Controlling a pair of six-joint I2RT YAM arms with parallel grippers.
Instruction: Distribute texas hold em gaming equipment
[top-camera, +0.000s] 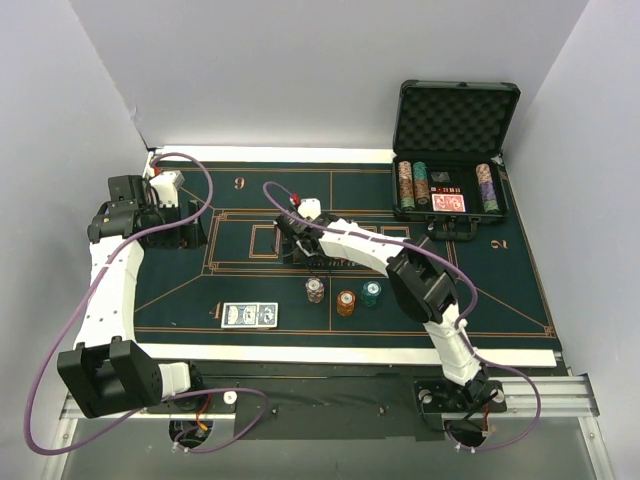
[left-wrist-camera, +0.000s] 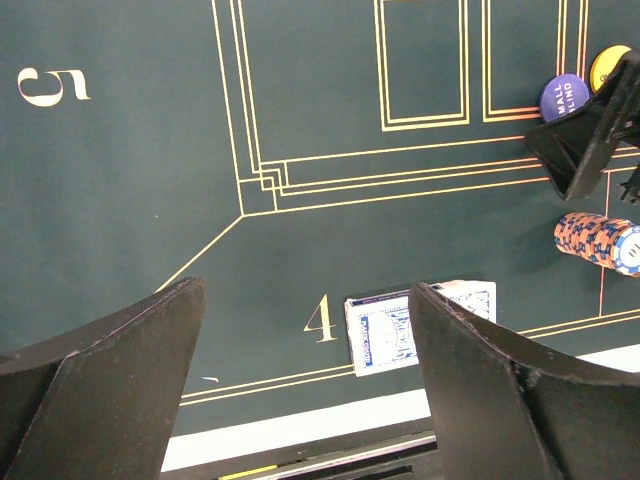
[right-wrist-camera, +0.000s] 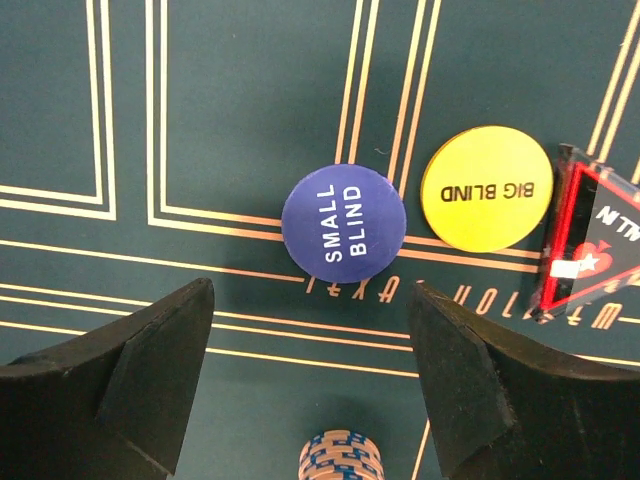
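Blue-backed cards (left-wrist-camera: 385, 332) half hidden behind a finger (left-wrist-camera: 480, 390) of the left gripper (left-wrist-camera: 308, 288), chip stack (right-wrist-camera: 340, 455) cut off below, red-and-black all-in marker (right-wrist-camera: 590, 240) clipped at the right, case (top-camera: 455, 110) contents too small to read

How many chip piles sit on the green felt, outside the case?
3, in a row: pale stack left, orange stack middle, teal stack right. The right arm may hide more.

A robot test cell in a lab is showing itself here: plain white panels (top-camera: 300, 70) are closing in the table (top-camera: 330, 372) beyond and to either side of the left tool (top-camera: 188, 232) and right tool (top-camera: 297, 245). Behind both tools a slotted metal rail (top-camera: 545, 393) is carrying the arm bases, purple cables (top-camera: 185, 155) are looping above them, and a green printed poker mat (top-camera: 180, 290) is lying beneath the tools
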